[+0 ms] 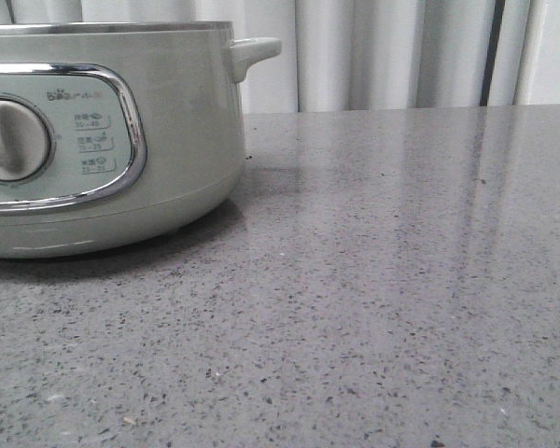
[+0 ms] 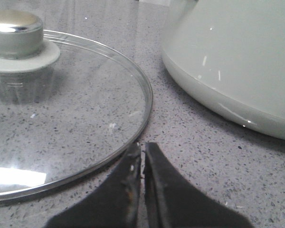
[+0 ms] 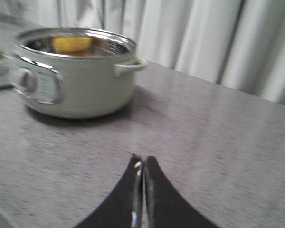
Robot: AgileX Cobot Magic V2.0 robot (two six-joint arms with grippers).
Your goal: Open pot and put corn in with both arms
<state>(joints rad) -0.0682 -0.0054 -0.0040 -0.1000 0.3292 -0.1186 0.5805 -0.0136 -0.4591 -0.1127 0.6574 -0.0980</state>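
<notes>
A glass lid is seen lying flat on the speckled grey table, knob up, just left of the pot, whose dial panel faces the front camera and whose left part is cut off there. The corn is shown inside the open pot, blurred, its long axis lying roughly level. The left gripper and right gripper are each pictured pressed closed on nothing.

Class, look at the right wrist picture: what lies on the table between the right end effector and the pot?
Nothing: only bare grey countertop runs from the right end effector to the pot, as the right wrist view shows.
</notes>
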